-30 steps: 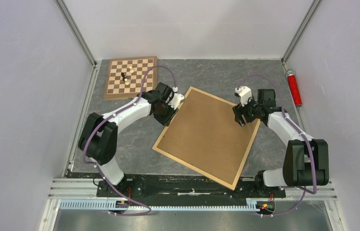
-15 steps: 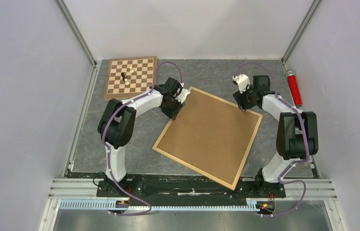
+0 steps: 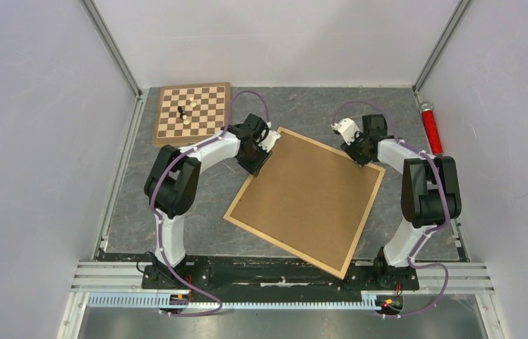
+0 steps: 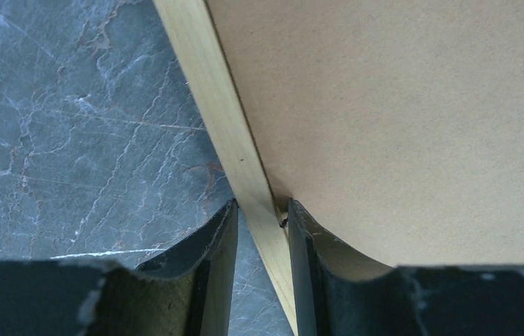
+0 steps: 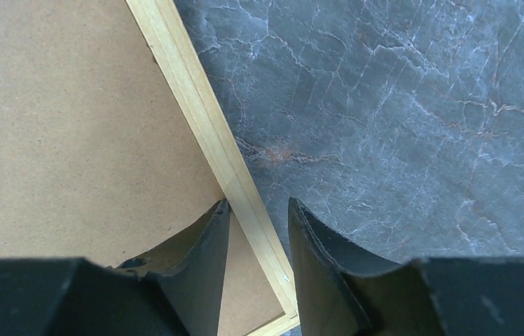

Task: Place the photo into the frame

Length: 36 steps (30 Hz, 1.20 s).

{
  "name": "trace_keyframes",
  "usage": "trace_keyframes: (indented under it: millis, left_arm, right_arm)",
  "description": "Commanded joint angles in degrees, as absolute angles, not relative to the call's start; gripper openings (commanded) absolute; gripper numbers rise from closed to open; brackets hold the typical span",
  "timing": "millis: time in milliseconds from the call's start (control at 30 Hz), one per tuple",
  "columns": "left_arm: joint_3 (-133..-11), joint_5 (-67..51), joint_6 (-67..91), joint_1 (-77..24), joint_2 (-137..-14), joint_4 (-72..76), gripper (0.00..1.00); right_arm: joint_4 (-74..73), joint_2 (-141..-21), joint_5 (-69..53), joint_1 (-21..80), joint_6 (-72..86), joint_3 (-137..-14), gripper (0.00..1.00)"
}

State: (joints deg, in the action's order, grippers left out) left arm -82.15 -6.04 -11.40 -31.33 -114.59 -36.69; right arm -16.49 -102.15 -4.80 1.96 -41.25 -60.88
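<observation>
The frame (image 3: 250,176) lies on the table, back up and turned askew, with the brown backing board (image 3: 307,198) filling it. The photo is hidden. My left gripper (image 3: 265,148) is midway along the frame's left rail. In the left wrist view the gripper (image 4: 262,204) is shut on the light wood rail (image 4: 210,91), one finger outside it and one on the backing board (image 4: 399,105). My right gripper (image 3: 360,157) is at the far right corner. In its wrist view the gripper (image 5: 258,201) stands open astride the rail (image 5: 189,91), with a gap only on the outer side.
A chessboard (image 3: 192,113) with a few pieces (image 3: 185,114) lies at the far left of the grey marbled table (image 3: 303,106). A red cylinder (image 3: 430,128) lies by the right wall. White walls close in on three sides.
My right gripper has moved away toward the frame's far right corner and its jaws have narrowed. The left arm shifted a little and is still moving. The frame has not shifted.
</observation>
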Motion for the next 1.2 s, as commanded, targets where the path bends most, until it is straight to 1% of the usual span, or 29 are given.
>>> trace_keyframes:
  millis: [0, 133, 300, 500, 700, 800, 900, 1033, 1167]
  left_arm:
    - [-86.00, -4.36, -12.88, -34.22, -114.86, -36.65, 0.39]
    - [-92.47, -5.58, -13.20, -36.89, -117.21, -36.58, 0.40]
    - [-104.67, -11.19, -10.33, -40.22, -124.35, -36.65, 0.41]
    - [-117.48, -16.24, 4.89, -42.36, -135.35, -34.70, 0.42]
    - [-131.41, -22.34, 20.18, -42.36, -148.60, -38.34, 0.43]
    - [-132.48, -25.69, 23.40, -42.36, -151.84, -39.58, 0.43]
    - [-129.91, -24.21, 23.51, -42.45, -150.04, -38.46, 0.42]
    - [-129.85, -24.37, 23.65, -42.32, -150.20, -40.07, 0.42]
    - [-129.89, -25.18, 23.94, -42.10, -150.29, -40.25, 0.42]
  right_arm:
    - [-20.64, -107.00, 7.05, 2.15, -46.62, -55.05, 0.39]
    - [-20.12, -106.52, 8.78, 2.31, -47.84, -52.31, 0.38]
    - [-19.83, -106.63, 10.74, 2.56, -48.78, -49.66, 0.38]
    - [-19.92, -105.74, 10.30, 2.59, -48.75, -46.89, 0.37]
    - [-19.95, -104.74, 7.68, 1.95, -47.68, -44.69, 0.37]
    - [-20.71, -103.27, 3.83, 0.38, -46.45, -44.94, 0.37]
    - [-21.12, -100.65, -0.61, -2.35, -44.98, -45.64, 0.38]
    - [-21.67, -95.60, -7.26, -4.44, -42.51, -47.20, 0.43]
    - [-21.96, -89.56, -9.90, -5.89, -40.25, -48.70, 0.45]
